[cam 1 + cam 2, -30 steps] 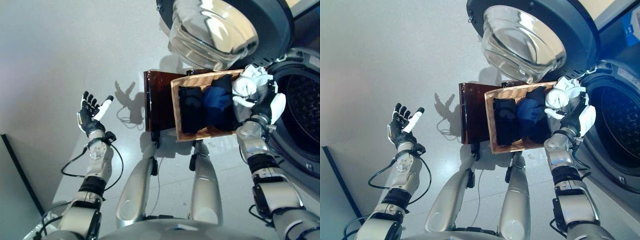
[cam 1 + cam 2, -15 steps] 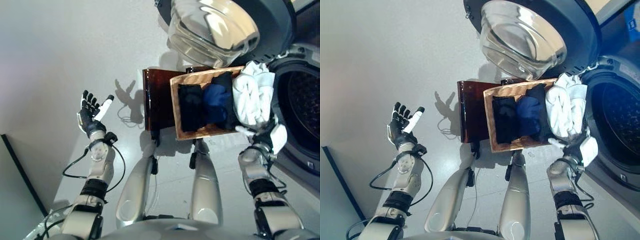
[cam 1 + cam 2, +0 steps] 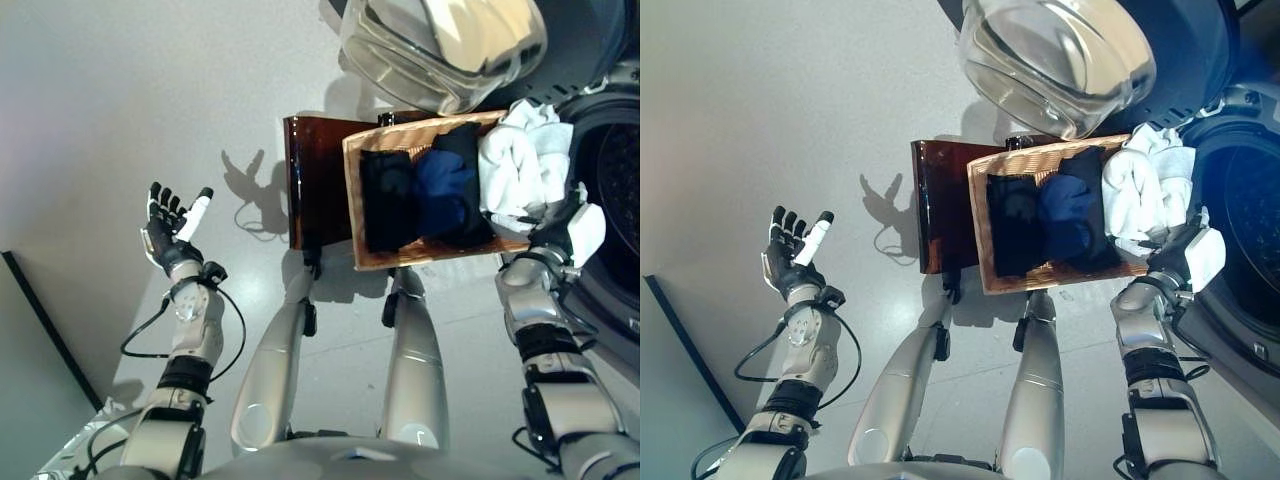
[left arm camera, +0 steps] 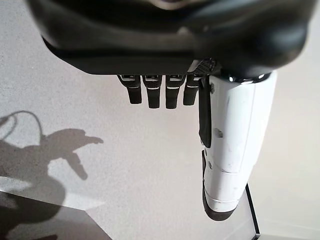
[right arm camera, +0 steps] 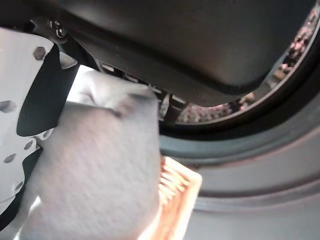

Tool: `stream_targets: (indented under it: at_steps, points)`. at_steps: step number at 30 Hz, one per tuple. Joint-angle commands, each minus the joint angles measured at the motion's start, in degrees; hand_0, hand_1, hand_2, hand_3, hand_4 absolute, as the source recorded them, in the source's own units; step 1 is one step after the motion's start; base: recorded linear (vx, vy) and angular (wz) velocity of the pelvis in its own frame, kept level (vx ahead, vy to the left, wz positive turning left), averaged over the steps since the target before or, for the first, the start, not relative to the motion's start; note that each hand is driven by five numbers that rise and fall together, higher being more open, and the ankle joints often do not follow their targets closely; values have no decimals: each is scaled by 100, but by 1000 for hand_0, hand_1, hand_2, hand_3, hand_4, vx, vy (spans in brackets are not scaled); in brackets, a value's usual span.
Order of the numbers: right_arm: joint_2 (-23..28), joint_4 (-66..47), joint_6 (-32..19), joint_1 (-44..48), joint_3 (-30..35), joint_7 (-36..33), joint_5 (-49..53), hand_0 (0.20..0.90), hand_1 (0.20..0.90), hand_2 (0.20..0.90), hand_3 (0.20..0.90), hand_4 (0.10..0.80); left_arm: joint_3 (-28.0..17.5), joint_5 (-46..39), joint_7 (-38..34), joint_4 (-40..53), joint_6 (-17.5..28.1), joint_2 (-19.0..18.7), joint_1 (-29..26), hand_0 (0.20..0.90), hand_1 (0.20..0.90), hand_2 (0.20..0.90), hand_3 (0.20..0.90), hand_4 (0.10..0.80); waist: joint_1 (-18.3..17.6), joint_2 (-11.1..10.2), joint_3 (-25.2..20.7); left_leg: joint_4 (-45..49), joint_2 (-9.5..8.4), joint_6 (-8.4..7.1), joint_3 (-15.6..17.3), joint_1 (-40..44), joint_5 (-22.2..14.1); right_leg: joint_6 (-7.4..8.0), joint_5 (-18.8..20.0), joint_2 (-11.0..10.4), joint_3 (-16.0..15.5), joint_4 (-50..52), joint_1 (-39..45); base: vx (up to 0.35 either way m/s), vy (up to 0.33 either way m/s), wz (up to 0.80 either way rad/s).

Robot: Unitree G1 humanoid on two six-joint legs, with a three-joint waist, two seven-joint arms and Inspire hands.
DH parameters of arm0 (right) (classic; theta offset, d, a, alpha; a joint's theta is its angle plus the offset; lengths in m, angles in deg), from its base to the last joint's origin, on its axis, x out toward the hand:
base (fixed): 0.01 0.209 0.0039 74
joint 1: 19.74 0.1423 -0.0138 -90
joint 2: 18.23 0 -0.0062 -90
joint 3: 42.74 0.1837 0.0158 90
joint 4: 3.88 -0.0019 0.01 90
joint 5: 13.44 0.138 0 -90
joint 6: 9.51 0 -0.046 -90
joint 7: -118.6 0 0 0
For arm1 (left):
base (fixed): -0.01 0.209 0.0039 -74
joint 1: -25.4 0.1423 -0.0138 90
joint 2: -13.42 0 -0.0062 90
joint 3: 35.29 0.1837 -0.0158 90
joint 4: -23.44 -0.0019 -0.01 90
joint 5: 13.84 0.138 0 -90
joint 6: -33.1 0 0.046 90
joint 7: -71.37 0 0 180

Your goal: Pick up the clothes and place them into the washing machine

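A white cloth [image 3: 520,165] lies bunched over the right end of the wicker basket [image 3: 352,200]. My right hand [image 3: 570,225] is open around its near end beside the washing machine's open drum [image 3: 620,170]. In the right wrist view the white cloth [image 5: 100,170] sits between the thumb and the fingers, with the basket's corner [image 5: 177,185] just past it. A black garment [image 3: 390,205] and a blue garment [image 3: 448,190] lie in the basket. My left hand [image 3: 168,228] is held up open at the far left, holding nothing.
The washer's round glass door [image 3: 450,50] hangs open above the basket. The basket rests on a dark brown stool [image 3: 315,190]. Grey floor [image 3: 150,100] spreads to the left.
My right hand, open over the cloth at the basket's right end a second ago, has come down to the basket's near right corner. The cloth now drapes longer over the basket. The camera shifted slightly.
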Motion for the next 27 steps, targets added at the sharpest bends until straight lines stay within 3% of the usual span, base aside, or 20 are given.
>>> stream_targets:
  at_steps: [1,3,8,9,10,14,15,16,19,27]
  points:
    - [435,-608,-92,66,317,-468,-400,900,900,900,900,800,-360,115,-108,234,356,-305,97,900,900,900,900,800,55,97,-257,95,-229,-282,-296,-189,-370,-10,-269,76,-191,-119,416,50,-7,-2]
    - [184,-464,-452,-547,305,-631,-245,900,900,900,900,800,-398,228,-241,315,432,-219,172,900,900,900,900,800,-5,61,-243,23,-227,-282,-290,-135,-338,-4,-243,69,-199,-214,473,30,-4,-1]
    - [-64,-572,-762,-1127,276,-477,-116,900,900,900,900,800,-252,316,-289,443,563,-225,247,900,900,900,900,800,-24,43,-232,-49,-233,-278,-316,-101,-311,-7,-251,76,-200,-236,483,24,-7,0]
    - [-77,476,-933,-958,161,-387,181,900,900,900,900,800,-131,379,-239,295,549,-277,210,900,900,900,900,800,54,83,-316,-64,-239,-300,-377,-37,-441,30,-389,55,-179,-211,522,16,-37,3]
    - [443,1641,-1031,44,-136,-477,562,900,900,900,900,800,-94,281,-203,47,613,-377,47,900,900,900,900,800,128,133,-303,-24,-249,-292,-362,-138,-302,-17,-260,42,-242,-202,431,14,-43,6]
    - [593,1458,-887,825,-638,-237,660,900,900,900,900,800,-302,136,-234,120,515,-393,-65,900,900,900,900,800,242,216,-310,-28,-249,-299,-360,-166,-313,-37,-295,53,-267,-130,374,-23,-4,2]
    - [604,1459,-875,897,-653,-233,695,669,669,669,669,635,-315,120,-223,153,500,-382,-47,900,900,900,900,800,257,227,-304,-5,-251,-295,-370,-191,-318,-44,-316,59,-268,-100,357,2,-14,4]
    - [590,1438,-867,903,-677,-220,708,518,518,518,518,527,-320,90,-199,181,483,-357,-34,900,900,900,900,800,269,242,-293,34,-261,-290,-384,-215,-329,-53,-342,68,-264,-48,330,-2,-15,6]
    - [644,1385,-858,963,-660,-225,676,200,200,200,200,300,-354,93,-182,265,464,-344,-10,900,900,900,900,800,274,264,-291,151,-291,-283,-402,-308,-382,-64,-399,56,-259,103,216,1,-3,8]
    - [617,369,-741,948,-459,-230,333,200,200,200,200,300,-376,114,-179,281,433,-400,-8,900,900,900,900,800,247,194,-301,202,-278,-268,-402,-327,-430,-49,-405,50,-278,92,264,16,-4,4]
